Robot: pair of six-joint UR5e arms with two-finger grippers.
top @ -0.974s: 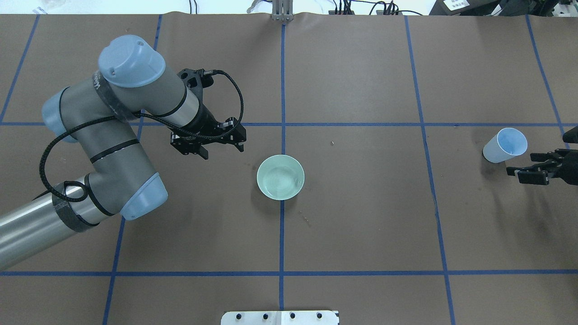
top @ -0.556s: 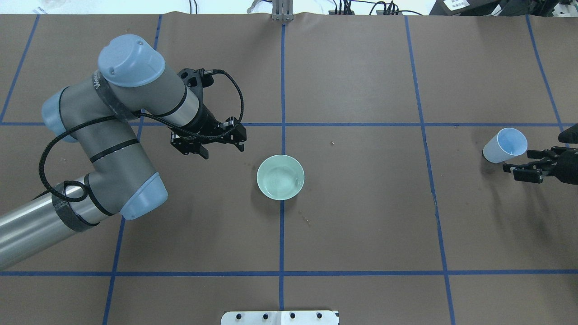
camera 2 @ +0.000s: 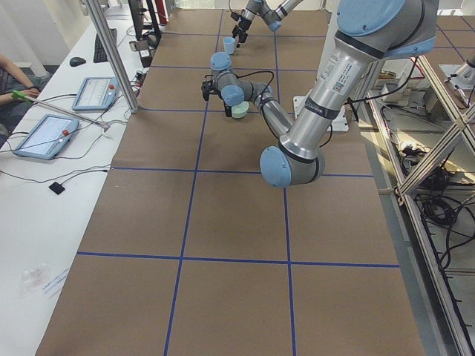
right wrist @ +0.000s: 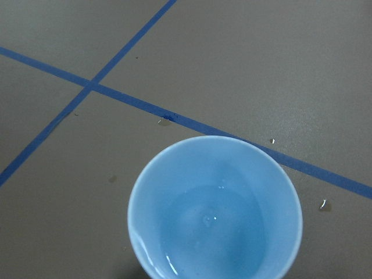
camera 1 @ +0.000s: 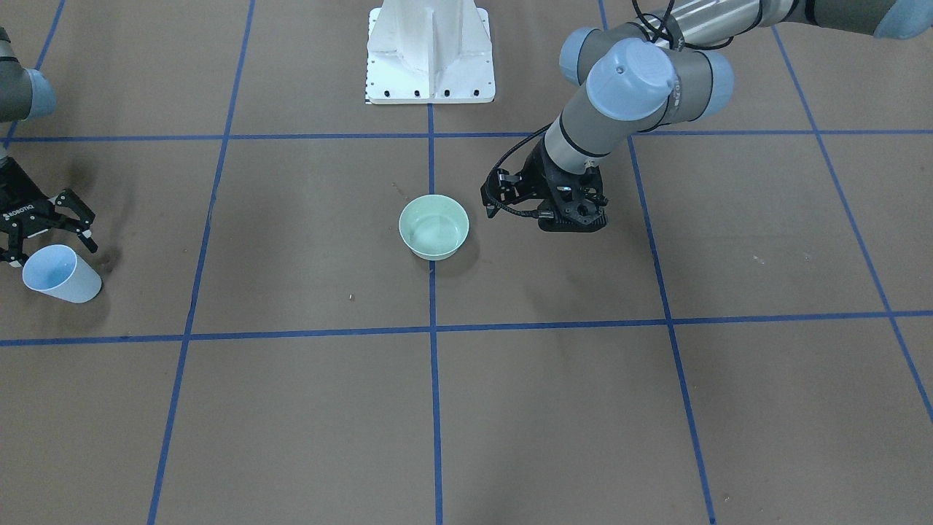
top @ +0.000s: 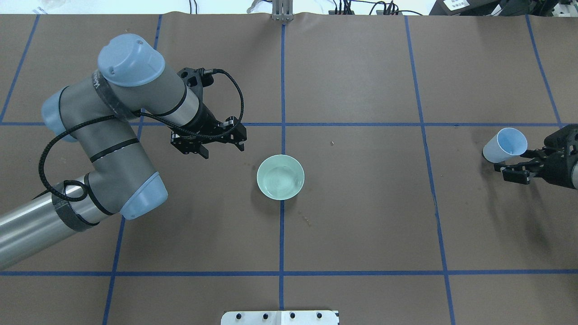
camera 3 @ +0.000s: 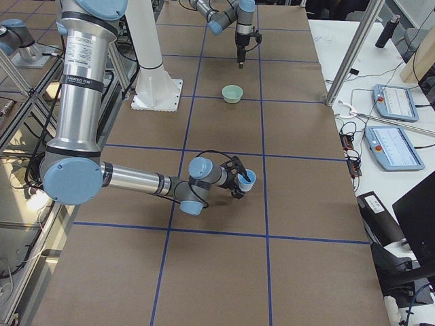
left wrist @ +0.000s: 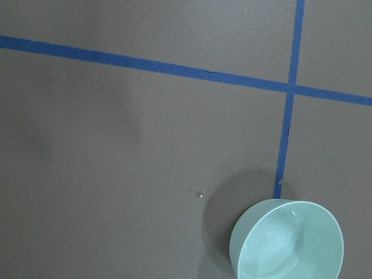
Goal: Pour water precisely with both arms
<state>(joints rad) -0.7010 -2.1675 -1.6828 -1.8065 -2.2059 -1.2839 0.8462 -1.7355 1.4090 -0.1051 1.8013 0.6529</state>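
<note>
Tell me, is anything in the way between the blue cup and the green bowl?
Nothing I can see. Only bare table with blue tape lines lies between the blue cup and the green bowl. The right gripper is on the cup's other side.

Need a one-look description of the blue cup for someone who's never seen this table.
On the brown table with its blue tape grid, go to the robot's far right end, well away from the mint-green bowl at the centre. The blue cup stands there by the open right gripper. It is the only tall, tapered, pale blue vessel; the bowl is low, wide and green.
</note>
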